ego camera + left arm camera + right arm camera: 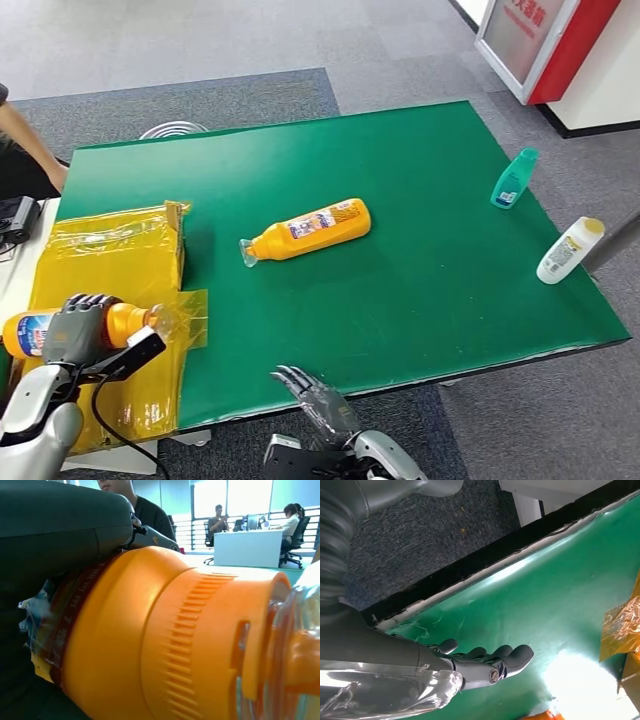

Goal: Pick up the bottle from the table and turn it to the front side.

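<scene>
At the near left corner of the table [423,330], the robot's left hand [75,328] is wrapped round the body of an orange bottle [124,322], holding it on its side above the yellow-taped box [113,260], with the clear cap [167,318] pointing right toward the green surface. From the wrist the grip looks firm across the labelled part, thumb over the top, the ribbed orange collar [196,645] and clear cap jutting out beyond the fingers. The right hand [317,398] reaches over the near edge of the table, fingers loosely extended and holding nothing. My worry is the turn itself: the bottle is smooth and round, and if the wrist rolls it quickly it could slip in the fingers or swing its capped end against the box's raised flap [175,222]. The box is wrapped in yellow film and I cannot tell whether anything is in it. Further out, a second orange bottle [309,232] lies on its side mid-table, and far right a teal bottle [515,180] and a white bottle [570,250] stand close to the edge.
</scene>
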You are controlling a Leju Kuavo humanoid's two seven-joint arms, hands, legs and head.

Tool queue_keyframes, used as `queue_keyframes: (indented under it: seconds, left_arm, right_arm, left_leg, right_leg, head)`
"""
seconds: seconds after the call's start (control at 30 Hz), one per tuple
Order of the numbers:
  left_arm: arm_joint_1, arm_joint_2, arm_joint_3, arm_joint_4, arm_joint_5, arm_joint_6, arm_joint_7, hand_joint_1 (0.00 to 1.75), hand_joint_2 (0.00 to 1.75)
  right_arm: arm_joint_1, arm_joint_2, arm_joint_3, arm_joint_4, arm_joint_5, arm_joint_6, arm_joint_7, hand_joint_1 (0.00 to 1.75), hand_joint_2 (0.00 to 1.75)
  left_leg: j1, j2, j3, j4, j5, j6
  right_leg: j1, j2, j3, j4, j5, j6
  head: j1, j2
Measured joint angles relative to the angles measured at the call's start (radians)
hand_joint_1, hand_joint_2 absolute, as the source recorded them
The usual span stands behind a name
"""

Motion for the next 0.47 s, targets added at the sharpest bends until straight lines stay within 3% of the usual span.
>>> queue_keyframes:
  seconds: [0.33, 0.47]
  left_arm:
    - [-0.058, -0.059, -0.015, 0.028, 0.14, 0.016, -0.015, 1.75, 1.75]
    - [-0.059, -0.063, -0.015, 0.017, 0.181, -0.005, -0.032, 1.66, 1.75]
  right_arm:
    - [-0.029, 0.008, 0.018, 0.044, 0.009, 0.03, -0.008, 0.0, 1.75]
    - [-0.046, 0.017, 0.025, 0.064, 0.014, 0.041, -0.016, 0.0, 1.75]
  left_leg:
    - [0.0, -0.001, 0.0, 0.0, 0.002, 0.0]
    - [0.0, -0.001, 0.0, 0.0, 0.003, -0.001]
  right_leg:
    - [0.0, 0.0, 0.001, 0.0, 0.002, 0.001]
    - [0.0, 0.0, 0.001, 0.0, 0.002, 0.001]
  head:
    - [0.0, 0.0]
    - [0.0, 0.0]
